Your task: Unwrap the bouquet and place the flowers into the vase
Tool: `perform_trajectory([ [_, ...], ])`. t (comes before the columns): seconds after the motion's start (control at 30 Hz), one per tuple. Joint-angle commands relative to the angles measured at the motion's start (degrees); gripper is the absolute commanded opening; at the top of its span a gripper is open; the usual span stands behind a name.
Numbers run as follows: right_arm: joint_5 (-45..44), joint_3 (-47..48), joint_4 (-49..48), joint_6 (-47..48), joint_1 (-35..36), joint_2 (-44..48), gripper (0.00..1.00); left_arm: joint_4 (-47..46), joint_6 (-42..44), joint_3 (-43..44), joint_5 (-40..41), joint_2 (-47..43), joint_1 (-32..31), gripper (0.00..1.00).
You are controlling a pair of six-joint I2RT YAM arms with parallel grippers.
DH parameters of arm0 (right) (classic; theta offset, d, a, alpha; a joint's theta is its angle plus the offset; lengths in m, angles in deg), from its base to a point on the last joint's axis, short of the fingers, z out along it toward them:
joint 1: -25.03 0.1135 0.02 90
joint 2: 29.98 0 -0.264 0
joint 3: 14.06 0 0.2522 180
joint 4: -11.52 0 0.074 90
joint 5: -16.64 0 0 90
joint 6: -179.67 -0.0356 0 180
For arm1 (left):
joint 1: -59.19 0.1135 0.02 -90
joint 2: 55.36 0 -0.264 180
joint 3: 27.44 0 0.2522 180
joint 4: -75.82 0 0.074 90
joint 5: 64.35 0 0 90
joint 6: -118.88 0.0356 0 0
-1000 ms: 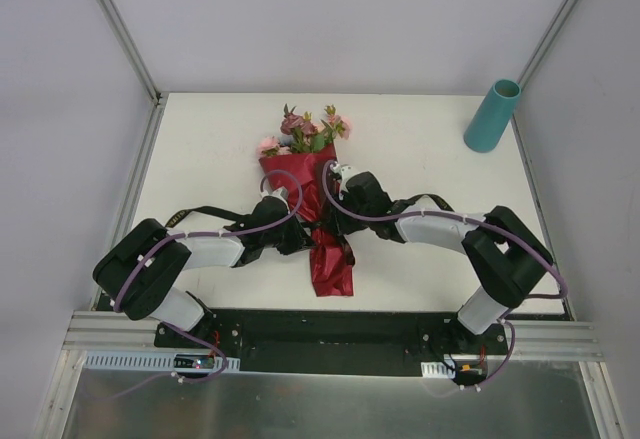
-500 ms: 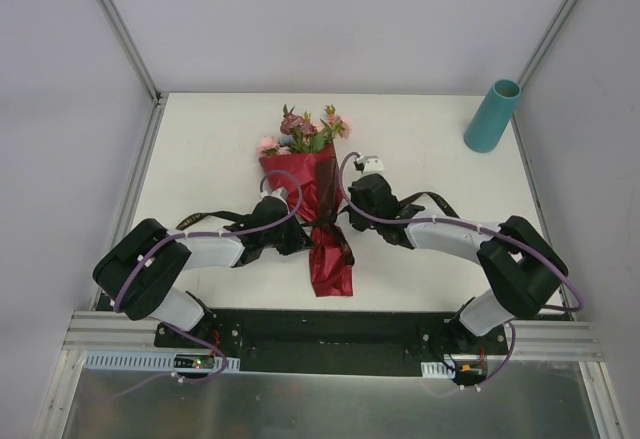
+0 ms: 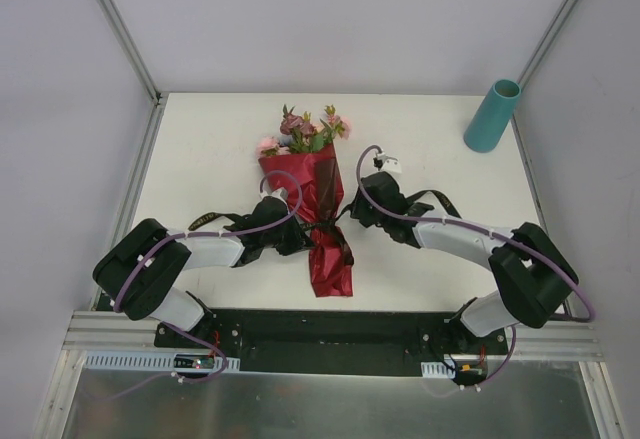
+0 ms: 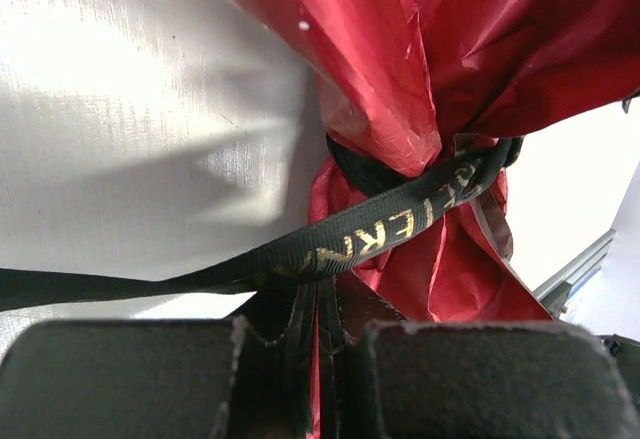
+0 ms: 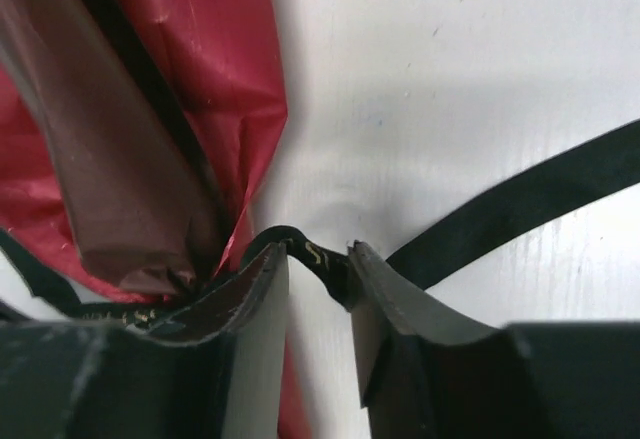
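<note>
The bouquet (image 3: pixel 312 191) lies mid-table in its dark red wrap, with the flowers (image 3: pixel 305 131) pointing away from me. A black ribbon (image 4: pixel 400 229) with gold letters is tied round its waist. My left gripper (image 3: pixel 298 239) is shut at the knot from the left; a sliver of red paper shows between its closed fingers (image 4: pixel 318 304). My right gripper (image 3: pixel 352 211) stands just right of the waist, its jaws apart, a loop of ribbon (image 5: pixel 325 259) bridging the fingertips (image 5: pixel 318 264). The teal vase (image 3: pixel 492 116) stands upright at the back right corner.
Ribbon tails trail over the white table (image 3: pixel 200 149), one to the left (image 3: pixel 200 214) and one to the right (image 3: pixel 432 199). Metal rails (image 3: pixel 150 149) border both sides. The wrap's lower end (image 3: pixel 332 269) reaches toward the near edge.
My right arm has drawn back to the right, off the wrap and up over the table beside it. The left arm and the bouquet have stayed in place.
</note>
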Motion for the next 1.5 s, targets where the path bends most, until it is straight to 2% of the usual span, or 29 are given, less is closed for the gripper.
perform_trajectory([
  [0.0,4.4,1.4,2.5,-13.4,0.3,4.8,0.41,0.4,0.3,0.4,0.1,-0.2,-0.3,0.0],
  [0.27,3.0,-2.6,-2.6,-31.9,4.4,7.2,0.47,-1.1,0.1,0.1,-0.2,0.1,-0.3,0.0],
  [0.47,-2.0,-3.1,-3.0,-38.4,7.0,4.2,0.51,-2.1,-0.3,-0.1,-0.6,0.5,-0.3,0.0],
  [0.73,-9.2,-0.9,1.1,-37.4,8.7,2.0,0.46,-2.2,-0.1,-0.1,-0.8,0.2,-0.3,0.0],
  [0.87,-19.2,0.0,8.2,-33.4,8.0,2.6,0.34,-2.2,0.1,-0.4,-0.8,-0.1,-0.3,0.0],
  [1.03,-28.3,3.2,19.9,-29.7,6.6,7.5,0.35,-1.6,0.3,-0.5,-0.3,-0.5,-0.3,0.0],
  [1.1,-28.1,4.2,21.4,-28.2,6.7,10.1,0.38,-1.6,0.3,-0.5,-0.2,-0.5,-0.3,0.0],
  [1.2,-23.3,5.8,21.6,-28.1,6.7,11.9,0.4,-1.7,0.2,-0.4,-0.2,-0.5,-0.3,0.0],
  [1.37,-10.0,3.2,12.7,-35.2,6.9,9.7,0.41,-1.7,0.4,0.1,-0.6,-0.3,-0.3,0.0],
  [1.47,-6.2,2.6,8.1,-38.7,7.8,6.0,0.42,-1.8,0.4,0.0,-0.6,-0.5,-0.3,0.0],
])
